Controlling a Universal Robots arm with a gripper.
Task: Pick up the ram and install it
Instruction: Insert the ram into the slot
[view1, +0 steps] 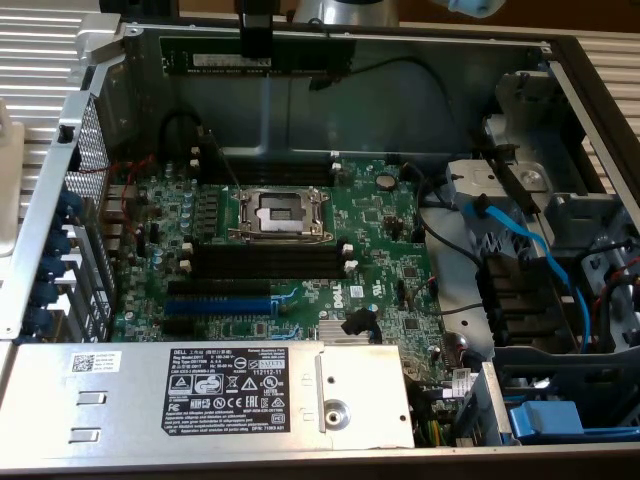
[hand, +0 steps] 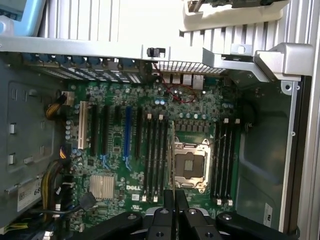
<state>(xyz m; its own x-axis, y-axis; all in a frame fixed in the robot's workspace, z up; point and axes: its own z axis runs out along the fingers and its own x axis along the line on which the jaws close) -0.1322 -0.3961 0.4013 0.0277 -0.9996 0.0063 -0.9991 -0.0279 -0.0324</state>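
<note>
— How is the gripper (view1: 255, 58) found to be set?

— It is seen almost closed, with the jaws clamped on the ram (view1: 310, 60), which is gripped near the middle of its length.

— And where is the ram placed?

— It is held level and on edge, high in the exterior view, against the back wall of the open case (view1: 430, 100). It is kept well apart from the motherboard (view1: 385, 240) below. In the wrist view its thin edge (hand: 173, 160) is seen between the gripper (hand: 174, 200) jaws, lined up parallel with the black slots (hand: 155, 155), beside the processor socket (hand: 190, 165).
</note>
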